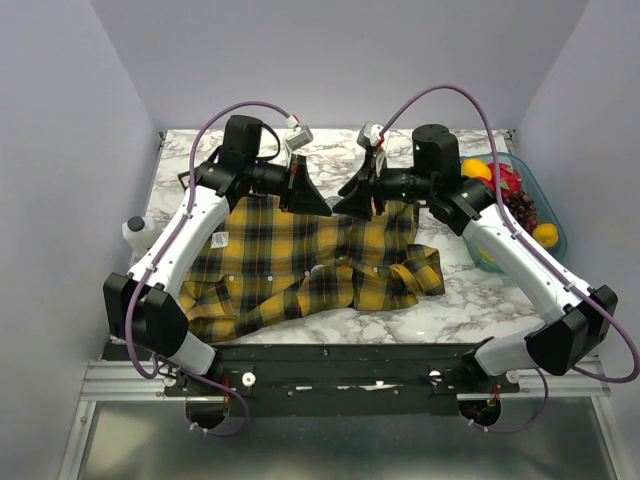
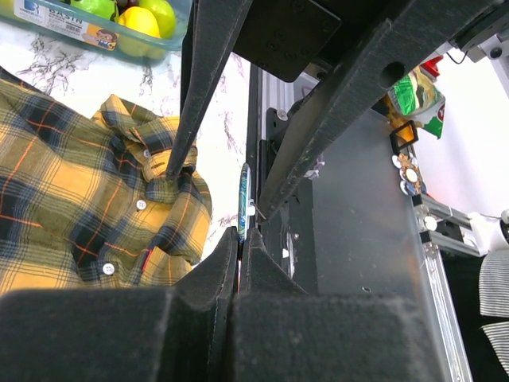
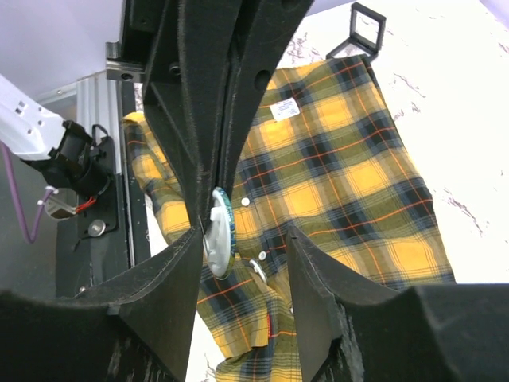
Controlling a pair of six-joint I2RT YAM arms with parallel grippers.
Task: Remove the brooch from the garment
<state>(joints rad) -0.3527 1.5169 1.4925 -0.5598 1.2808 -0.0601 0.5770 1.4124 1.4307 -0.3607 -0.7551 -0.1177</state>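
The brooch [image 2: 244, 199], a small teal-rimmed disc with a white back [image 3: 219, 232], hangs in the air above the garment, seen edge-on in the left wrist view. My left gripper [image 2: 238, 235] is shut on its lower edge. My right gripper [image 3: 242, 243] is open, its fingers [image 3: 181, 270] standing on either side of the disc without gripping it. In the top view the two grippers, left [image 1: 318, 203] and right [image 1: 348, 205], meet tip to tip over the collar end. The garment [image 1: 290, 260], a yellow and dark plaid shirt, lies flat on the table [image 2: 71, 199] [image 3: 350, 167].
A teal bin of fruit [image 1: 545, 205] stands at the right edge, also in the left wrist view [image 2: 71, 28]. A white bottle [image 1: 138, 232] stands at the left edge. A black square frame [image 3: 362, 28] lies beyond the shirt. The table is white marble [image 1: 470, 300].
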